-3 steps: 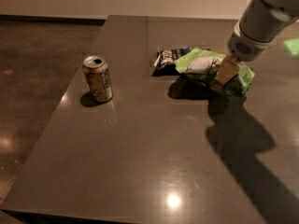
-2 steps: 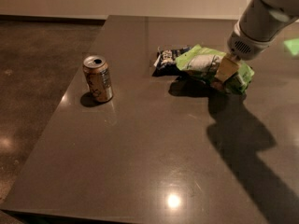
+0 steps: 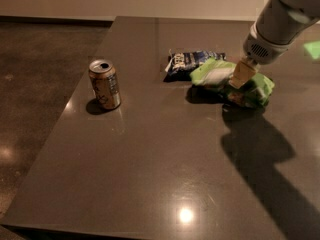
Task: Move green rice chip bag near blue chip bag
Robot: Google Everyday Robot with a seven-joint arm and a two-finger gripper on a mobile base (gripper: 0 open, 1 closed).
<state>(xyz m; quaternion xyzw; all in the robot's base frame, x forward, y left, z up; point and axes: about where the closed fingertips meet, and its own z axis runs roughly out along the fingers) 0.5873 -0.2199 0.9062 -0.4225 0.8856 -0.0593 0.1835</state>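
Note:
The green rice chip bag is on the right half of the dark table. Its left end overlaps the right edge of the smaller blue chip bag. My gripper comes down from the upper right and is open over the middle of the green bag. One tan finger shows against the foil. The bag's left end looks slightly raised, with a dark shadow under it. The blue bag lies flat just behind and to the left of it.
A gold drink can stands upright on the left part of the table, well apart from the bags. The table's left edge drops to a dark floor. The arm's shadow falls across the right front of the table.

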